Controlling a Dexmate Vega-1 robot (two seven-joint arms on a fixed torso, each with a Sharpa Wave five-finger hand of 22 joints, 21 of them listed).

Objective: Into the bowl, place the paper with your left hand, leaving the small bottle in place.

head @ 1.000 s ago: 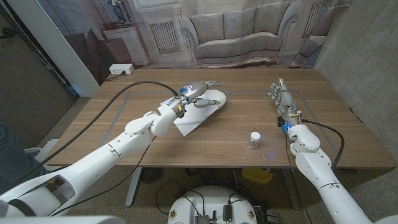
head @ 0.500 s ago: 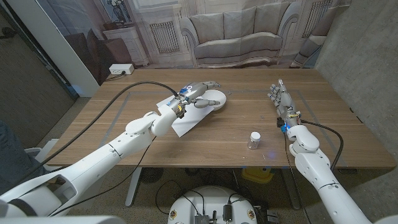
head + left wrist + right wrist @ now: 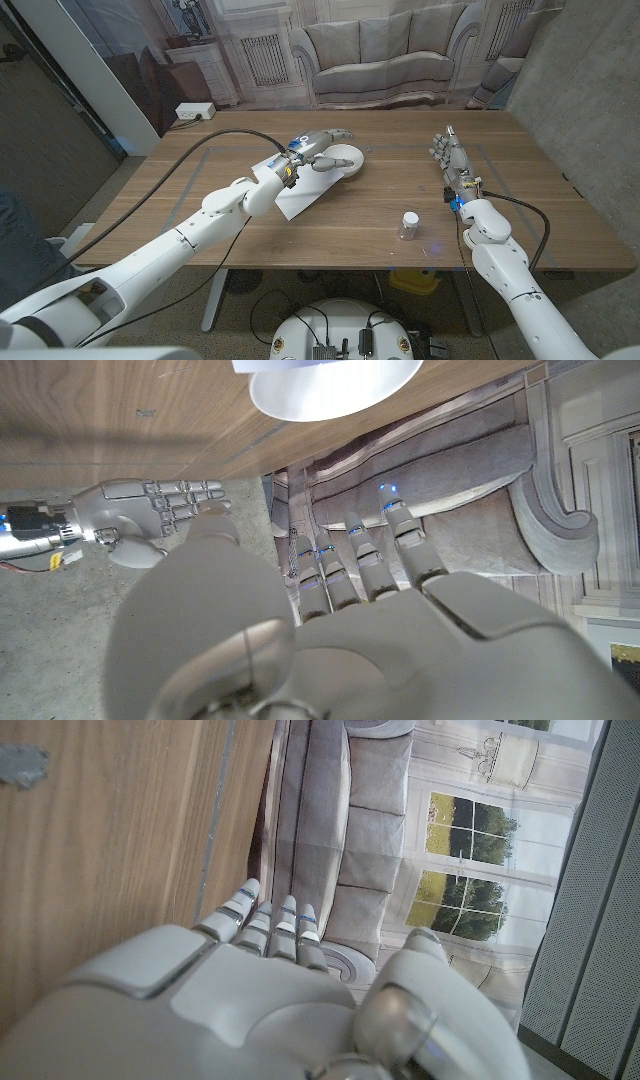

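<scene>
The left hand (image 3: 318,147) hovers at the rim of the round white bowl (image 3: 340,157), fingers extended over it; it does not grip the white paper sheet (image 3: 300,192). The sheet slopes from beneath the hand toward the robot. The small clear bottle (image 3: 409,225) stands upright on the wooden worktop (image 3: 520,200), well apart, nearer the right hand (image 3: 452,158), whose straight fingers hold nothing.
</scene>
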